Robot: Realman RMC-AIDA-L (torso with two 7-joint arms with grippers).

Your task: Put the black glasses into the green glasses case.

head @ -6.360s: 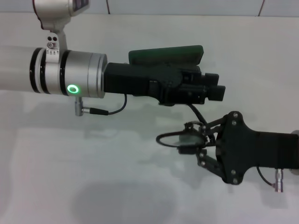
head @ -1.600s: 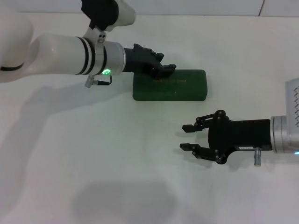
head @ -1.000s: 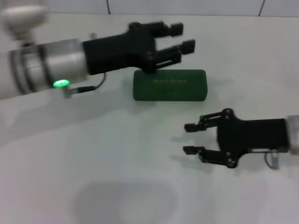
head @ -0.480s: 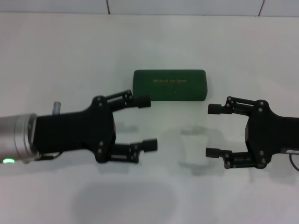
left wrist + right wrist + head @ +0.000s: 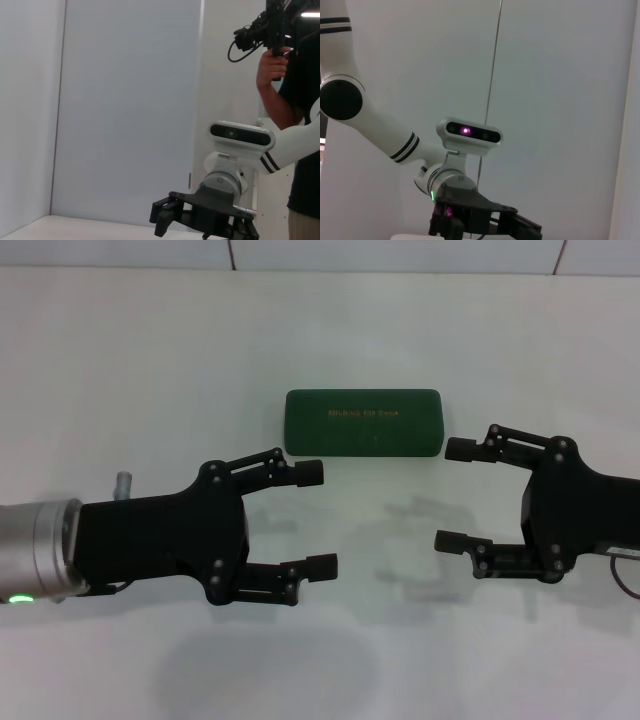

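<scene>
Green glasses case point(image 5: 363, 422) lies shut and flat on the white tabletop point(image 5: 120, 360), around the middle, nearer the far edge, gold lettering up. Black glasses aren't visible. Left gripper point(image 5: 316, 519) sits toward the near-left side, fingers spread wide, holding nothing. Right gripper point(image 5: 452, 495) is on the right side, also spread and empty, upper fingertip just beside the case's right end. Both point at each other.

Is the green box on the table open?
No, the green glasses case lies shut, gold lettering on its lid facing up.
</scene>
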